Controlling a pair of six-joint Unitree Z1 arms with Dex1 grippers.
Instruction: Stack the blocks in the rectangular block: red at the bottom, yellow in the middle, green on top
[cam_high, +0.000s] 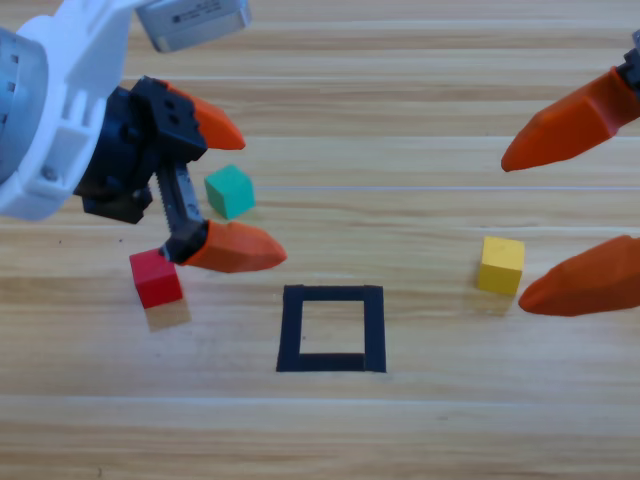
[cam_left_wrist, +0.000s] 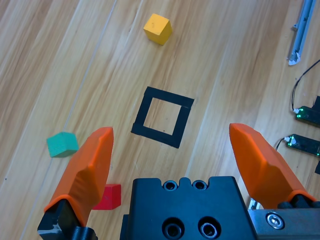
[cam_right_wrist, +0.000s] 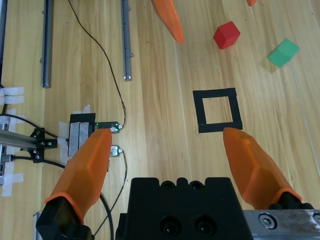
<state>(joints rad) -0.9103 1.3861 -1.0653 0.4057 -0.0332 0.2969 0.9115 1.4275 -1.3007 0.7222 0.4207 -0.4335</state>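
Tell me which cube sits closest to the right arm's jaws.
The yellow cube. It lies just left of the open right gripper, near its lower jaw, while the red cube and green cube lie far across the table, by the left gripper.

You have a pale wooden worktop (cam_high: 420, 430) with the grain running across the high view. Flat on it lies the black tape square (cam_high: 332, 328), bare wood inside — nothing sits in it. The red cube (cam_high: 156, 278) rests well to the left of the square, and the teal-green cube (cam_high: 230, 191) sits beyond it, up and slightly right, apart from the red one. The yellow cube (cam_high: 501, 264) lies off to the square's right, well clear of the tape. At the worktop's near side, in your right wrist view, grey metal rails (cam_right_wrist: 126, 40) lie on the wood, with black cables (cam_right_wrist: 102, 55) and strips of white tape (cam_right_wrist: 11, 95) — all away from the cubes.
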